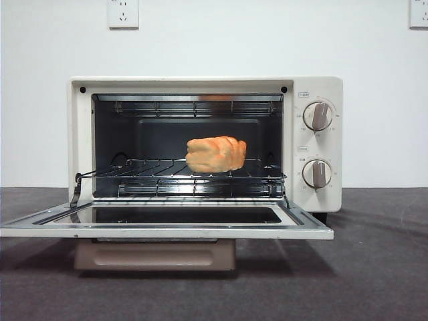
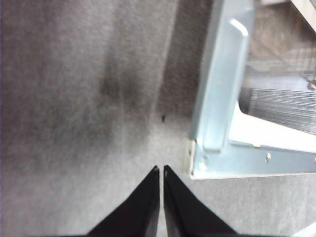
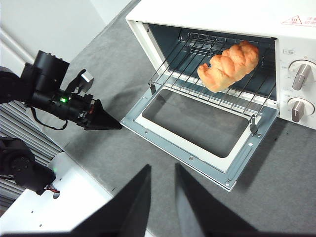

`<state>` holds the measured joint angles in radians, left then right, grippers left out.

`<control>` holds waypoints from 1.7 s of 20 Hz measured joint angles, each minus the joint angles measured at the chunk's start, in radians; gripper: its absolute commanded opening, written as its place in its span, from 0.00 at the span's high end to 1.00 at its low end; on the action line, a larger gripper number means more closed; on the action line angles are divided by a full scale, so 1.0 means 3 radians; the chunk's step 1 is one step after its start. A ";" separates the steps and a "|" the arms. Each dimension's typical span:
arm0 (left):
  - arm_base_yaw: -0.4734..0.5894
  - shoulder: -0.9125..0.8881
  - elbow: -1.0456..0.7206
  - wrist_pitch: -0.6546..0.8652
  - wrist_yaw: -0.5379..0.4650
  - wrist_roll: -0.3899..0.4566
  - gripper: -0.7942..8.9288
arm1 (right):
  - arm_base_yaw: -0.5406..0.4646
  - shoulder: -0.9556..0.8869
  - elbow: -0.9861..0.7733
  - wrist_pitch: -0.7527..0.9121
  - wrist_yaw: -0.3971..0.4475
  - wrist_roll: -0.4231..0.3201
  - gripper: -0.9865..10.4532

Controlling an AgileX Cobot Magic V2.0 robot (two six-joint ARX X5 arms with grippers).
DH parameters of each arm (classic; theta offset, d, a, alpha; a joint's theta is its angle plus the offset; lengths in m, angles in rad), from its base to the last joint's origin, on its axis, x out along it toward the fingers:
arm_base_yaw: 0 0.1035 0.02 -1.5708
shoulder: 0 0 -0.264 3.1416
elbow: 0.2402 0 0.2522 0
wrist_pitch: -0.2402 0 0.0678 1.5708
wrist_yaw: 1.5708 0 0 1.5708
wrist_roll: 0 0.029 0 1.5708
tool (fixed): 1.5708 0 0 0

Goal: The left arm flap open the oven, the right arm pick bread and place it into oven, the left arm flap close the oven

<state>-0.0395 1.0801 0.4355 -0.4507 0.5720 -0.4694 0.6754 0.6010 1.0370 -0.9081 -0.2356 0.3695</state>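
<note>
Your oven (image 1: 314, 144) stands on the desk (image 1: 374, 267), door (image 1: 167, 224) dropped flat. Bread (image 1: 215, 154) sits on the rack (image 1: 167, 177), inside. Left claw (image 2: 159, 170) clenched, empty, low over the desk just beside the door's corner. Right claw (image 3: 162, 170) slightly parted, empty, held well back from the oven.

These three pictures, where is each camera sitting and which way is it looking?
Front view: low at table height, facing straight into the open oven and the bread on its wire rack; no arm shows.
Left wrist view: on the left arm, looking down at the table beside the door's corner; the left gripper shows, shut.
Right wrist view: raised above, facing oven and bread; the right gripper shows.
Shared: all three show the lowered door.
</note>
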 measured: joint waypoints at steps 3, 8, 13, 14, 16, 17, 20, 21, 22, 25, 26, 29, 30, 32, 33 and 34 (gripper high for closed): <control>0.0000 0.0178 0.0000 0.0240 0.0108 -0.0080 0.90 | 0.0000 0.0000 0.0000 0.0000 0.0000 0.0000 0.85; 0.0008 0.0220 0.0000 0.0285 0.0154 -0.0151 0.90 | 0.0000 0.0000 0.0000 0.0000 0.0000 0.0000 0.85; 0.0025 0.0224 -0.0013 0.0392 0.0300 -0.0244 0.90 | 0.0000 0.0000 0.0000 0.0000 0.0000 0.0000 0.85; 0.0028 0.0224 -0.0013 0.0446 0.0336 -0.0278 0.90 | 0.0000 0.0000 0.0000 0.0000 0.0000 0.0000 0.85; 0.0029 0.0224 -0.0013 0.0549 0.0412 -0.0373 0.90 | 0.0000 0.0000 0.0000 0.0000 0.0000 0.0000 0.85; 0.0031 0.0224 -0.0013 0.0623 0.0474 -0.0439 0.90 | 0.0000 0.0000 0.0000 0.0000 0.0000 0.0000 0.85; 0.0028 0.0223 0.0039 0.0884 0.0692 -0.0678 0.90 | 0.0000 0.0000 0.0000 0.0000 0.0000 0.0000 0.85; 0.0028 0.0223 0.0104 0.0931 0.0710 -0.0754 0.90 | 0.0000 0.0000 0.0000 0.0000 0.0000 0.0000 0.85; 0.0028 0.0220 0.0200 0.1017 0.0711 -0.0839 0.90 | 0.0000 0.0000 0.0000 0.0000 0.0000 0.0000 0.85; 0.0015 0.0209 0.0496 0.1359 0.0703 -0.1035 0.90 | 0.0000 0.0000 0.0000 0.0000 0.0010 0.0000 0.85; 0.0006 0.0196 0.0573 0.1460 0.0660 -0.1074 0.90 | 0.0000 0.0000 0.0000 0.0000 0.0013 0.0000 0.85; 0.0009 0.0188 0.0746 0.1492 0.0401 -0.1123 0.90 | 0.0000 0.0000 0.0000 0.0000 0.0013 0.0000 0.85; 0.0009 0.0188 0.0777 0.1502 0.0383 -0.1127 0.90 | 0.0000 0.0000 0.0000 0.0000 0.0013 0.0000 0.85; 0.0008 0.0188 0.0810 0.1544 0.0383 -0.1128 0.90 | 0.0000 0.0000 0.0000 0.0001 0.0013 0.0000 0.85; 0.0008 0.0188 0.0827 0.1565 0.0381 -0.1130 0.90 | 0.0000 0.0000 0.0000 0.0000 0.0013 0.0000 0.85; 0.0009 0.0188 0.0837 0.1612 0.0381 -0.1133 0.90 | 0.0000 0.0000 0.0000 0.0000 0.0013 0.0000 0.85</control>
<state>-0.0368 1.1366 0.6865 0.0330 0.6865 -0.8093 0.6754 0.6010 1.0370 -0.9081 -0.2317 0.3695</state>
